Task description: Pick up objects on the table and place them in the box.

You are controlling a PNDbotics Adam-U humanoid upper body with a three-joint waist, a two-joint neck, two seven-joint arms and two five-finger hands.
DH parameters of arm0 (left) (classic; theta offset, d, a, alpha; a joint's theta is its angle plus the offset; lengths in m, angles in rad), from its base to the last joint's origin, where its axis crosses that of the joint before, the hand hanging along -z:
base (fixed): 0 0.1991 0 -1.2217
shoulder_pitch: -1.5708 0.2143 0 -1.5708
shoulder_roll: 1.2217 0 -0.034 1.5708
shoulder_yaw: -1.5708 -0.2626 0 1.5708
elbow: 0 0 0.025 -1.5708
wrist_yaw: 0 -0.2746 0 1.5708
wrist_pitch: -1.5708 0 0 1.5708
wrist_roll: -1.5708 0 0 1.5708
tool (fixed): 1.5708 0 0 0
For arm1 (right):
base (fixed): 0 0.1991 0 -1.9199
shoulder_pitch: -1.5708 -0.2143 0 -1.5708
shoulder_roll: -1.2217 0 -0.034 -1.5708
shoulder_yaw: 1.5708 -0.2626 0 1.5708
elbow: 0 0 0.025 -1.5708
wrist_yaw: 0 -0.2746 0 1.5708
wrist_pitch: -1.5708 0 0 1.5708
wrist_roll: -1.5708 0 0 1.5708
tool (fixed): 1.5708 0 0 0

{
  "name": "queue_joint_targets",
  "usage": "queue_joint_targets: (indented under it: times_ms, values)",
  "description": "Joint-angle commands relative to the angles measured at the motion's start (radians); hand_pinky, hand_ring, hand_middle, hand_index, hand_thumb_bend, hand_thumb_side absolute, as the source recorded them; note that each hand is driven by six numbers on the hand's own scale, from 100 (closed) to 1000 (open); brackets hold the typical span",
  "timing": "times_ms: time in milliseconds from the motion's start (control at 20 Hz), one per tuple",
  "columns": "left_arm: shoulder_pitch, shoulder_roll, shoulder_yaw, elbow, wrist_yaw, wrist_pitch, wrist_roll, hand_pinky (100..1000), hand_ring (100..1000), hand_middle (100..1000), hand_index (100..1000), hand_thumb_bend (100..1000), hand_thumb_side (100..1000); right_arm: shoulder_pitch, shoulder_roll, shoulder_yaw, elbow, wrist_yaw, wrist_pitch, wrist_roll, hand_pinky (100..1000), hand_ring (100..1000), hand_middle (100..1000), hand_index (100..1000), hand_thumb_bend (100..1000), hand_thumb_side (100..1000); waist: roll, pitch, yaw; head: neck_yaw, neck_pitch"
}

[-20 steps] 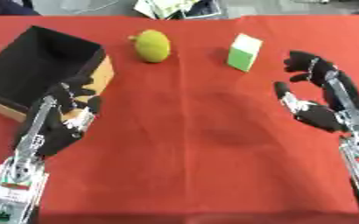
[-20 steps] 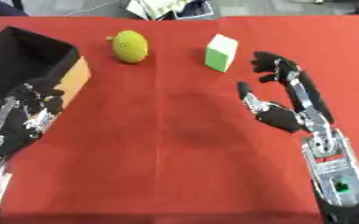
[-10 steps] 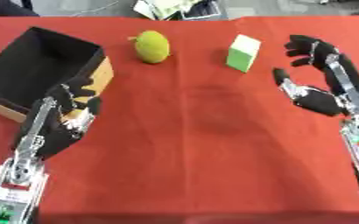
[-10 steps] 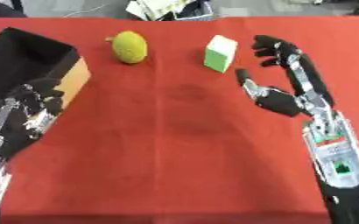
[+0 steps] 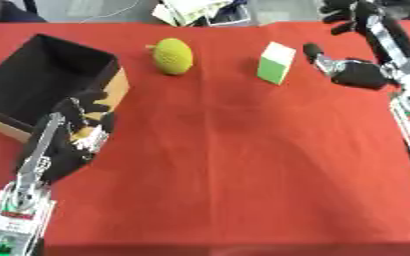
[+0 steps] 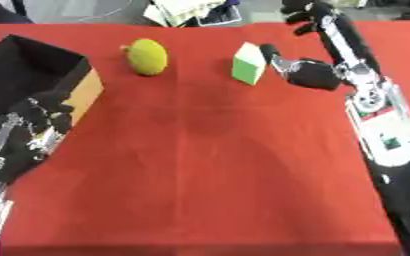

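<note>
A green and white block [image 5: 275, 63] stands on the red table at the back, right of centre. A yellow-green lemon-like fruit [image 5: 173, 56] lies to its left. The open box [image 5: 47, 82], black inside with a tan outer wall, sits at the left. My right hand [image 5: 360, 72] is open just right of the block, thumb towards it and fingers spread up towards the far edge, not touching it. My left hand [image 5: 79, 122] rests with relaxed fingers beside the box's near right corner, holding nothing.
The red cloth [image 5: 235, 165] covers the table from the far edge to the front edge. Papers and clutter [image 5: 200, 11] lie beyond the far edge.
My right hand has moved away from me and leftward, ending close beside the green and white block. The left hand, fruit, block and box have stayed put.
</note>
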Motion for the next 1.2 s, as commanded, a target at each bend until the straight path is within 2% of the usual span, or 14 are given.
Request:
queue_joint_targets:
  times_ms: [50,300,600,800,1200]
  values:
    - [-0.004,0.010,-0.006,-0.008,0.005,-0.003,-0.008,618,761,778,810,367,522,-0.070,-0.051,0.033,0.083,-0.020,-0.006,0.044,740,825,845,919,358,484,0.000,-0.019,0.003,-0.006,0.005]
    - [-0.002,0.010,-0.011,-0.006,0.006,-0.004,-0.013,618,761,778,810,365,523,-0.167,-0.032,0.057,0.260,0.006,-0.030,0.097,769,878,882,928,384,505,0.000,-0.022,0.009,-0.012,0.005]
    - [-0.001,0.008,-0.015,-0.004,0.007,-0.004,-0.018,618,762,779,811,365,524,-0.248,0.029,0.044,0.449,0.097,-0.087,0.155,830,956,952,963,443,515,0.000,-0.023,0.021,-0.018,0.005]
    - [-0.002,0.006,-0.017,-0.003,0.007,-0.004,-0.019,618,762,779,811,365,525,-0.271,0.056,0.025,0.531,0.156,-0.112,0.176,836,960,958,968,443,522,-0.001,-0.022,0.026,-0.021,0.005]
    - [-0.004,0.006,-0.019,-0.002,0.007,-0.004,-0.022,619,762,779,811,365,525,-0.293,0.087,-0.005,0.618,0.235,-0.109,0.154,846,967,959,969,442,535,-0.001,-0.021,0.033,-0.025,0.005]
